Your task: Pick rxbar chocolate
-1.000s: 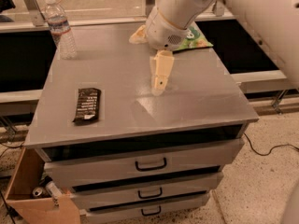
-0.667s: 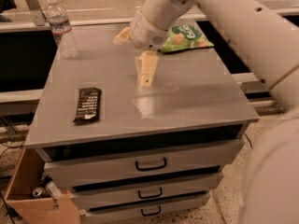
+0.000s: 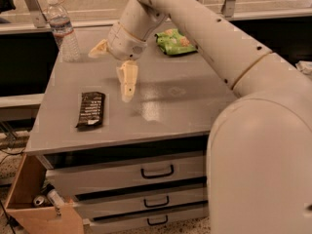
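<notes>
on the left front part of the grey surface (image 3: 195,106) lies the rxbar chocolate (image 3: 91,109), flat, with its long side running from front to back and its dark wrapper with pale lettering facing up; a small white label shows at its near end. nothing touches it. just to its right and a little farther back, the hand (image 3: 109,76) hangs above the surface, apart from the bar. it is spread wide: one pale finger (image 3: 127,82) points down toward the tabletop, its tip near the bar's far right corner but clear of it, and the other finger (image 3: 97,48) sticks out to the left and sits higher. nothing is held between them. the pale wrist joins the thick white arm (image 3: 219,48), which comes in from the upper middle, crosses the right half of the surface and swells into a big rounded part that fills the lower right corner of the view. at the far left corner of the surface stands a clear water bottle (image 3: 63,30), upright, with a white cap and a label. toward the far side, right of the wrist, lies a green snack bag (image 3: 175,41), well apart from the bar. below the top are three drawers (image 3: 122,177) with dark handles, and at the lower left an open cardboard box (image 3: 24,199) stands on the floor against the cabinet.
</notes>
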You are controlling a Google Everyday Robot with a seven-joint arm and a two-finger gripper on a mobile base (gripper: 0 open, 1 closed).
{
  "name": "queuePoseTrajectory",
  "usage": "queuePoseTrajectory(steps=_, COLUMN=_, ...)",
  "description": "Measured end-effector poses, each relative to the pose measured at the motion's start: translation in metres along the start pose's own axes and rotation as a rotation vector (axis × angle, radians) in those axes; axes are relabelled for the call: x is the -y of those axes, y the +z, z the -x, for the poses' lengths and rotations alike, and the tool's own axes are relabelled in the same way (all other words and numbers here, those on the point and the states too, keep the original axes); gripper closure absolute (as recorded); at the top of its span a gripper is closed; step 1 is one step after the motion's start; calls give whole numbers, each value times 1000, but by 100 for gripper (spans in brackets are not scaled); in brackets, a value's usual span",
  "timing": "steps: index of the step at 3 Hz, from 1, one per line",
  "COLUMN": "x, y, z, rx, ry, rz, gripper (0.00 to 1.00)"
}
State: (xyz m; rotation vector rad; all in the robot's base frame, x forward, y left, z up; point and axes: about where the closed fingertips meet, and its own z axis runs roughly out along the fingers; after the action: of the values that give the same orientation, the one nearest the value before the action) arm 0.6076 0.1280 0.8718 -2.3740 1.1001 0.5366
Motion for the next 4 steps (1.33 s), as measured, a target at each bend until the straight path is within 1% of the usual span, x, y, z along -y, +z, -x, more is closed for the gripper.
queuePoseTrajectory(steps=1, x=6, y=26, z=20, rx=50, ry=-73, rz=57, gripper=0)
queuePoseTrajectory(steps=2, x=6, y=49, z=36, rx=61, ry=-152, rz=110, gripper=0)
queuePoseTrajectory(steps=3, x=2, y=64, z=42, rx=59, ry=-205, rz=149, gripper=0)
queuePoseTrajectory(steps=4, x=-2, y=73, z=43, rx=55, ry=-244, rz=183, gripper=19)
